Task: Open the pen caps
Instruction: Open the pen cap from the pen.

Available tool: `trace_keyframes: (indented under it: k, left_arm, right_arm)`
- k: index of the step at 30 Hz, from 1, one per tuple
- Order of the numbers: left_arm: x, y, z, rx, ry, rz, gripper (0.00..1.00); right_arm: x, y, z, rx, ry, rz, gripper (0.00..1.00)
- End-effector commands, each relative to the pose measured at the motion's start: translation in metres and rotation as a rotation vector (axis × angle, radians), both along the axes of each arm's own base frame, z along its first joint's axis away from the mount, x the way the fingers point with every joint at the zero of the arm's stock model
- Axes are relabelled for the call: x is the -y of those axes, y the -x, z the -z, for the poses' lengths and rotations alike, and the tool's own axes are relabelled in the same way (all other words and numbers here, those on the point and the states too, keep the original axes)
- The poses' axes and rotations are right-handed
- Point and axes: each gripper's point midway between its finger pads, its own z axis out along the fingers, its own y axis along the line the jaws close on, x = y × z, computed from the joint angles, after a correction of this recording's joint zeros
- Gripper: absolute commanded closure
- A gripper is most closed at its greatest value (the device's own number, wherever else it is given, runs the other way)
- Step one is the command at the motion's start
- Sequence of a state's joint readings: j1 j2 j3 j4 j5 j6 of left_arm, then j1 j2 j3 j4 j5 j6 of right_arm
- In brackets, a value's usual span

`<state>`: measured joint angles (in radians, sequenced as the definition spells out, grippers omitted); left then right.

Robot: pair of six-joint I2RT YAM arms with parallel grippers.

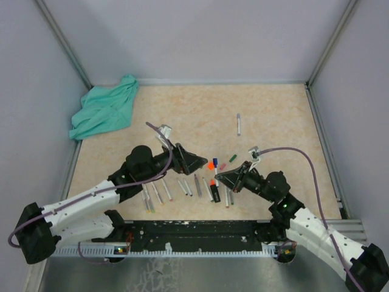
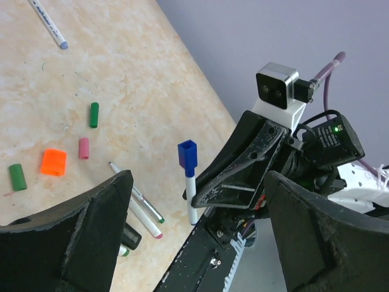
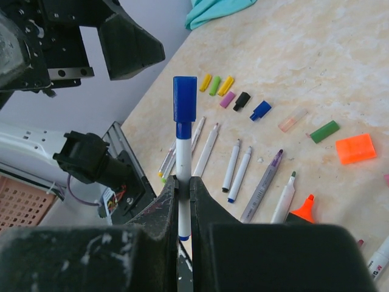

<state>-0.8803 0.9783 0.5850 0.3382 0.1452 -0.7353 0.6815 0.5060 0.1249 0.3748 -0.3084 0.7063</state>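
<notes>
Pen (image 3: 183, 155), white-barrelled, stands upright in the right jaws, which are pinched tight on its lower part so that only a sliver of gap shows on either side. Its blue cap (image 3: 185, 98) is on the upper end, clear above the fingertips. The left jaws are spread wide and hold nothing. In the left wrist view they frame the capped pen from either side, and in the right wrist view they sit at upper left, apart from the cap. On the table (image 1: 273, 109) behind the held pen lie loose caps: a yellow cap (image 3: 206, 82), a green cap (image 3: 214, 85) and a second yellow cap (image 3: 226, 85) close together in a row, then a purple cap (image 3: 227, 99), a black cap (image 3: 242, 101) and a loose blue cap (image 3: 260, 110) just beside them. Farther right are a pale clear cap (image 3: 293, 120), a darker green cap (image 3: 323, 131) and a larger orange cap (image 3: 355, 148). Uncapped pens (image 3: 231, 165) lie side by side near the right jaws, with an orange highlighter (image 3: 304, 210) among them. A teal cloth (image 1: 104, 109) is bunched in the far left corner, and a lone pen (image 1: 239, 123) lies well apart toward the back.
</notes>
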Motion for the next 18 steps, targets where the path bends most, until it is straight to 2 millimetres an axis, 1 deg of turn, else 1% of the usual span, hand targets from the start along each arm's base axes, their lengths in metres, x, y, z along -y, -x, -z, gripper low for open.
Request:
trace_keyframes:
  k: [1,4,8,10,14,18]
  left_arm:
    - [0.014,-0.01,-0.009,0.004,-0.021,-0.033,0.08]
    - [0.027,-0.016,0.001,-0.025,-0.068,-0.036,0.12]
    - [0.041,-0.012,0.009,-0.043,-0.09,-0.019,0.19]
    - [0.047,-0.01,0.012,-0.048,-0.097,-0.019,0.21]
    - [0.052,-0.01,0.019,-0.057,-0.123,-0.032,0.28]
    - [0.055,-0.011,0.023,-0.068,-0.131,-0.038,0.37]
  right_arm:
    - [-0.006,0.0,-0.031,0.086,-0.042,-0.016,1.0]
    - [-0.008,0.0,-0.031,0.087,-0.035,-0.02,1.0]
    - [-0.008,-0.001,-0.033,0.091,-0.027,-0.018,1.0]
    - [-0.009,-0.001,-0.033,0.091,-0.023,-0.017,1.0]
    - [-0.011,0.0,-0.034,0.094,-0.021,-0.022,1.0]
    - [-0.014,0.0,-0.032,0.091,-0.012,-0.025,1.0]
